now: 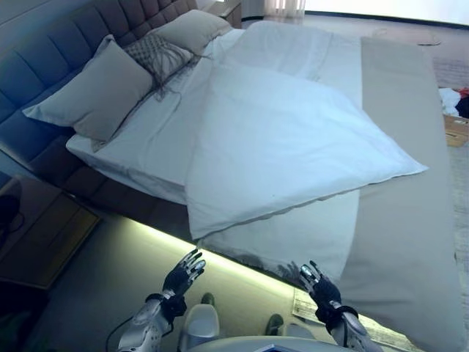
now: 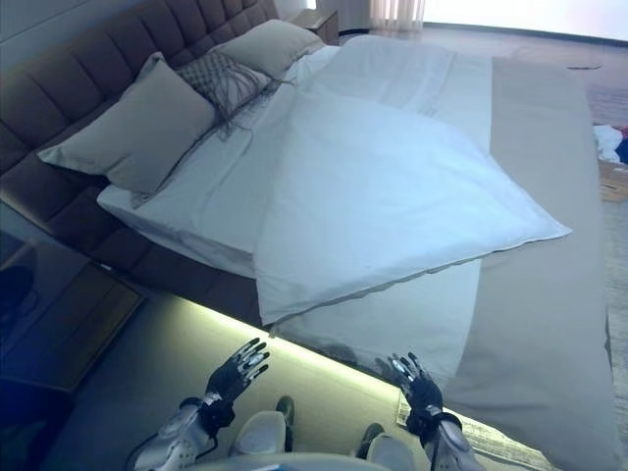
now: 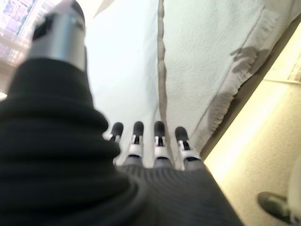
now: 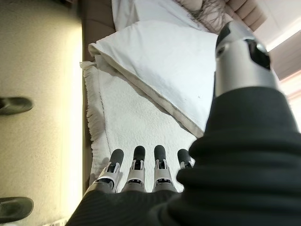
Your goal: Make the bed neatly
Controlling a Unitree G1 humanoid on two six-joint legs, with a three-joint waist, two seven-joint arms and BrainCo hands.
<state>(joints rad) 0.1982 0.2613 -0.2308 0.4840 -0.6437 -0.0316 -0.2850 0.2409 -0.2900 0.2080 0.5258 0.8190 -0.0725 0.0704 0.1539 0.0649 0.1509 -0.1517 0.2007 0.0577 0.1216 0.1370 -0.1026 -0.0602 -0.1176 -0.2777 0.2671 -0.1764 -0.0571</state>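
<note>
A white duvet (image 1: 286,139) lies folded back on the bed, its loose corner (image 1: 196,231) hanging toward the near side edge. Under it a white sheet (image 1: 293,235) covers the mattress, and a beige runner (image 1: 410,205) spans the foot end. Two beige pillows (image 1: 95,92) and a patterned cushion (image 1: 157,55) lean on the padded headboard (image 1: 44,66). My left hand (image 1: 183,275) and right hand (image 1: 316,284) are both raised in front of the bed's near edge, open, holding nothing and apart from the bedding. Straight fingers (image 3: 159,136) and fingers (image 4: 136,162) show in the wrist views.
A wooden nightstand (image 1: 37,235) stands at the left beside the headboard. A lit strip (image 1: 220,257) runs under the bed's near edge above carpet (image 1: 110,286). Some items (image 1: 454,110) lie on the floor past the bed's far right.
</note>
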